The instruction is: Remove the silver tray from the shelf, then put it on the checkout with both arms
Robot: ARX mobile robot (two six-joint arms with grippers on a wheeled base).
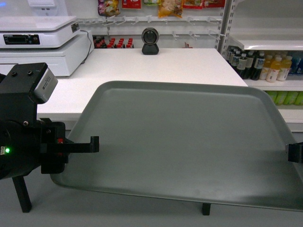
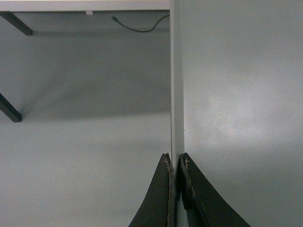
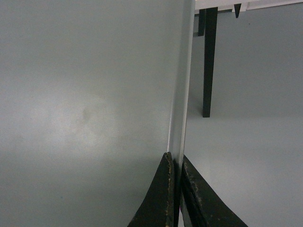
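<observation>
Tray (image 1: 189, 142): a large, flat, matte grey-green rectangle with rounded corners and a low raised rim, its surface bare and faintly sheened. It is held in the air in front of the tabletop (image 1: 156, 66), its far edge overlapping the tabletop's front edge in the head view and its near edge lower in frame, above grey floor.

Left end effector (image 1: 92, 144): closed on the tray's left rim; the left wrist view shows the two black fingers (image 2: 158, 198) pinching the thin edge between them. A green light glows on the arm body, and a grey block sits on top.

Right end effector (image 1: 294, 152): only partly in view at the right border of the head view, at the tray's right rim; the right wrist view shows its fingers (image 3: 158, 198) clamped on that edge.

Tabletop: white, on dark legs, carrying a white weighing scale (image 1: 40, 42) at the left and a small black scanner (image 1: 150, 41) at the back. Shelves of bottles (image 1: 265, 66) stand to the right.
</observation>
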